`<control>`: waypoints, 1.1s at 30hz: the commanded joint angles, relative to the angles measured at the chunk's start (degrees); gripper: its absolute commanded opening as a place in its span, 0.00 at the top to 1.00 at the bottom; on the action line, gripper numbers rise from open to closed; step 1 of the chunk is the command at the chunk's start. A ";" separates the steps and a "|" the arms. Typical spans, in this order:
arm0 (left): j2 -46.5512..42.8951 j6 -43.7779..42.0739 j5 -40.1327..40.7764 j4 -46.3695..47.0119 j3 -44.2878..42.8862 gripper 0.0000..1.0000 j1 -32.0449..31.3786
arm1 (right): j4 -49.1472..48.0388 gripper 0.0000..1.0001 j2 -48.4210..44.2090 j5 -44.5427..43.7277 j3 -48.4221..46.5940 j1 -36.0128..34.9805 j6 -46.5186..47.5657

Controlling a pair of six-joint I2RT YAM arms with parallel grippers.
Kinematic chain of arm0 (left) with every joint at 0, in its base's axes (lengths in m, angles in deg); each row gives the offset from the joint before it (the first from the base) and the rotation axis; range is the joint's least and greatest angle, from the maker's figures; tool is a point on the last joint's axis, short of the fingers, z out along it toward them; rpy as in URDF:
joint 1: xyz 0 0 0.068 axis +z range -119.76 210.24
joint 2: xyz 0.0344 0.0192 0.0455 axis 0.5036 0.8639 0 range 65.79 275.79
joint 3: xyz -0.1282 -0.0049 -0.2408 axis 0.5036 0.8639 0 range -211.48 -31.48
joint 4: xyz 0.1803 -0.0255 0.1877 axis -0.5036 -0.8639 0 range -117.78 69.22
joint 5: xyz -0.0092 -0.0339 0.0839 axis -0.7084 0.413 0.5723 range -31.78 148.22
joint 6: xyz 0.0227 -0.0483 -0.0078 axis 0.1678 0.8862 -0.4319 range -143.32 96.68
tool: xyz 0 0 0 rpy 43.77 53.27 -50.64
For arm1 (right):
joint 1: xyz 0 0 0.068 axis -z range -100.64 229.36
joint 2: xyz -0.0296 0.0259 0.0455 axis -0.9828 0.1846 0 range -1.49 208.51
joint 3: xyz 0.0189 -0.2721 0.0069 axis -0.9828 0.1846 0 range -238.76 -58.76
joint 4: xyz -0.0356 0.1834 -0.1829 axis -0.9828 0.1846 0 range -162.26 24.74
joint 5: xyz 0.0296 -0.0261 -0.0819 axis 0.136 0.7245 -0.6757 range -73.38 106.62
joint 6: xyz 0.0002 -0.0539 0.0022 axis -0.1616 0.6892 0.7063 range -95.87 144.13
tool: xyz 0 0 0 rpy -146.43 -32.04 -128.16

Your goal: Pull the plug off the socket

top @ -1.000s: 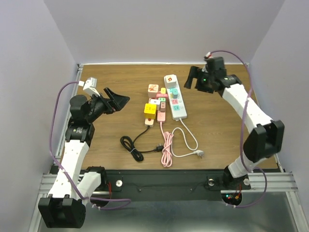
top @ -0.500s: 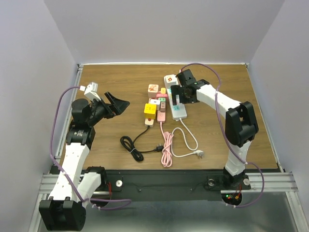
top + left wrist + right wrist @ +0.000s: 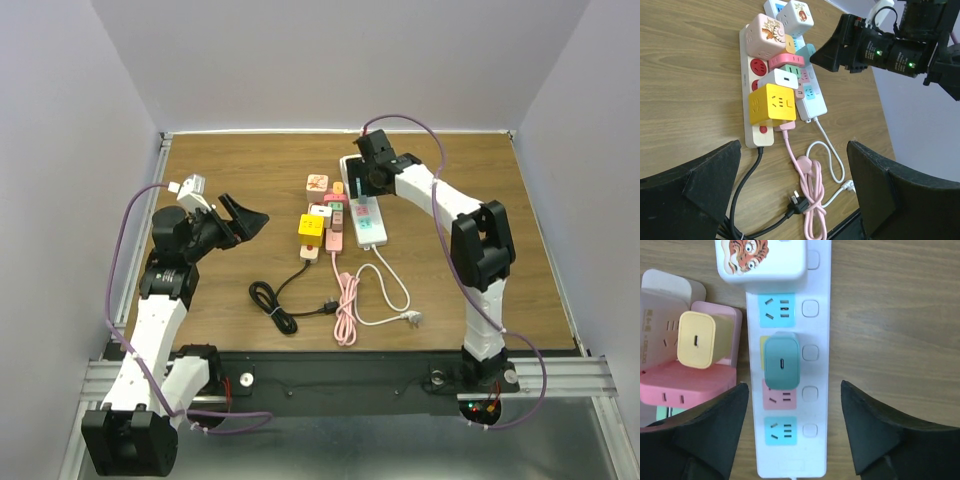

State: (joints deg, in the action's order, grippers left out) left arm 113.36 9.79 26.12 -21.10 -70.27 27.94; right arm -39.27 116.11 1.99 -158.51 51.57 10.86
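Observation:
A teal plug sits upright in the middle of a white power strip, between a blue socket and a pink one. My right gripper hangs at a slant above the strip, near the plug. It is open, with one black finger on each side of the strip and nothing touched. In the top view the right gripper covers the far half of the white strip. My left gripper is open in the air to the left of the strips, holding nothing.
A white tiger cube fills the strip's far end. Next to it on the left lie pink and beige strips with a yellow plug and a yellow cube. Coiled pink, black and white cables lie nearer the arms.
My right arm has swung from the back right corner leftwards and down over the white strip, and its jaws have narrowed a little. The left arm has barely shifted.

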 commanded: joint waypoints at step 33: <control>1.90 -0.59 -9.30 6.89 -0.94 0.40 -11.39 | 1.02 1.00 5.82 1.71 -6.88 0.81 -2.98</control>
State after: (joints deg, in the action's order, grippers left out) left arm 113.65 9.04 20.31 -20.11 -70.07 22.19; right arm -38.96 127.33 3.28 -167.53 51.77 9.46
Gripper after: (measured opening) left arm 0.643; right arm 0.393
